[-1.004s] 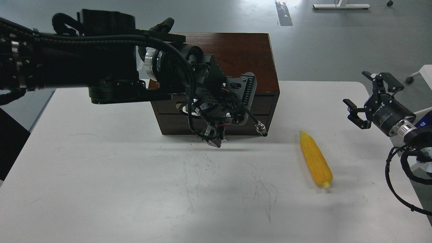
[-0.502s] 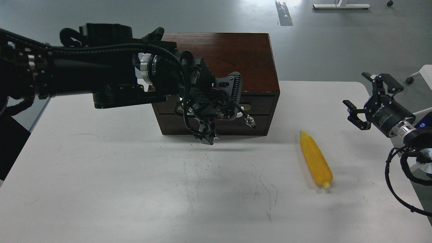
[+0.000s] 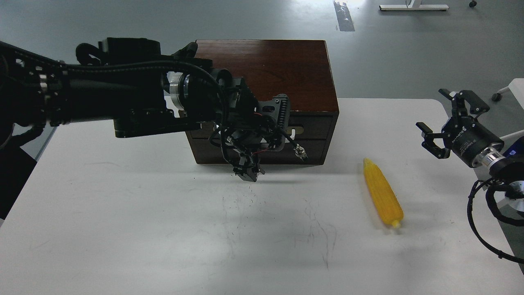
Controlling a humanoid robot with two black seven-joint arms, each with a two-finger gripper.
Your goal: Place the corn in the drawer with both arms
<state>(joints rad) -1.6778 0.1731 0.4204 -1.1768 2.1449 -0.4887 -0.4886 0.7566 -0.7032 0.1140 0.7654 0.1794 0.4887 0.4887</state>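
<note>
Since the earlier frames, our left arm has drawn back toward the left, so our left pincer (image 3: 247,172) now hangs in front of the dark wooden box (image 3: 266,65), well above the tabletop (image 3: 123,229). Its fingers are a dark tangle from here, and we cannot tell whether they are apart or together. The drawer (image 3: 313,128) is closed, part of its handle plate showing beside our wrist. Our right pincer (image 3: 444,123) hovers at the right edge with its fingers spread wide, holding nothing. The corn (image 3: 382,198) lies on the tabletop right of the box, tapered end toward the box, unmoved.
</note>
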